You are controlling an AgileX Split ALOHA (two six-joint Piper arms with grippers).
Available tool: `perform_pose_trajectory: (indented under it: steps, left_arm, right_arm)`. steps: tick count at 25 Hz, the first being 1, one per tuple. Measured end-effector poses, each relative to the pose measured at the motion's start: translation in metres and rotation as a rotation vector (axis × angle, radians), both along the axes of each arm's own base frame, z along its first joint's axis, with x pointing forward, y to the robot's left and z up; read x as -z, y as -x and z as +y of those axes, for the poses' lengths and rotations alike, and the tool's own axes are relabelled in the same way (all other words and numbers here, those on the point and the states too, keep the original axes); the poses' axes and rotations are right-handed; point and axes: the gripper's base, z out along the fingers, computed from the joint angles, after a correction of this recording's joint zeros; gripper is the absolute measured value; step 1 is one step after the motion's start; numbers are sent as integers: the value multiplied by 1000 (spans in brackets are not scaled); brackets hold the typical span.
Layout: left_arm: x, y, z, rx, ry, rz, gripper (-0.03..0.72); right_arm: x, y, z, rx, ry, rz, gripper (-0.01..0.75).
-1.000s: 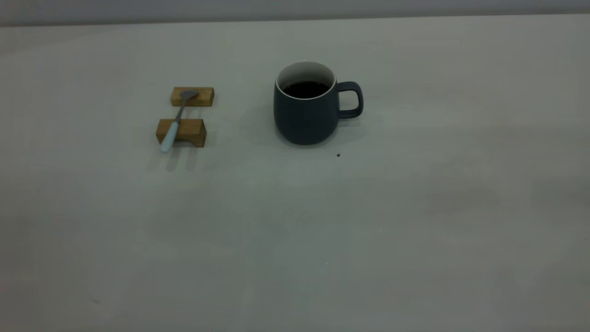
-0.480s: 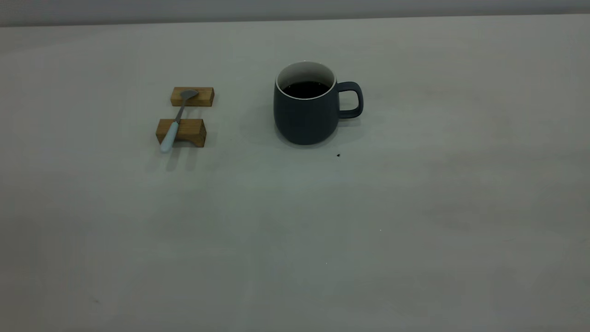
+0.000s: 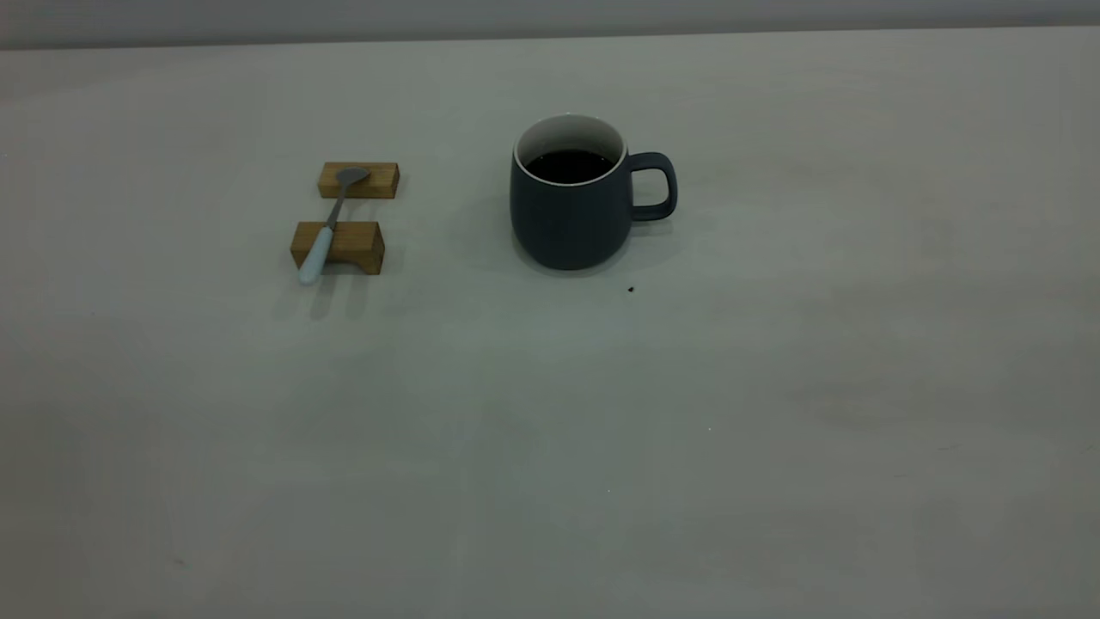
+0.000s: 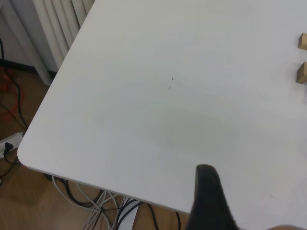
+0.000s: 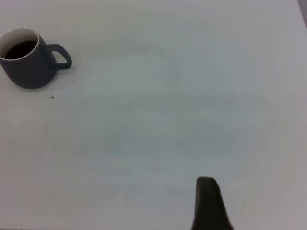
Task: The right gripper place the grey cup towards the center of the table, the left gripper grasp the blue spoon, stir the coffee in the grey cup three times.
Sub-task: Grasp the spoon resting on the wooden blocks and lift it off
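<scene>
Grey cup (image 3: 569, 215) (mid-table (image 3: 550, 447))

You've got a slate-grey cup (image 3: 571, 215), white inside, holding near-black coffee (image 3: 571, 166). The spoon (image 3: 329, 225) shows a pale blue handle and grey metal bowl, across two tan wooden blocks (image 3: 345, 243). The worktop (image 3: 550, 430) is plain pale grey-white.

You see the table (image 3: 773, 387) carrying the grey cup (image 3: 570, 215), two wooden blocks (image 3: 338, 245) left of it, and a dark speck (image 3: 631, 290) near the cup.
</scene>
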Motion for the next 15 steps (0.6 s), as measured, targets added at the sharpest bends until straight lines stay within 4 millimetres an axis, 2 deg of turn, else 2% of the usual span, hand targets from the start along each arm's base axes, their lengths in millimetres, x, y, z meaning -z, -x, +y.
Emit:
perform_pose_trajectory:
  steps: [12, 15]
  left_arm:
    - [0, 0, 0, 4, -5, 2, 572]
    - [-7, -10, 0, 28, -25, 20, 572]
  right_arm:
    - [0, 0, 0, 0, -1, 0, 537]
    - [0, 0, 0, 0, -1, 0, 537]
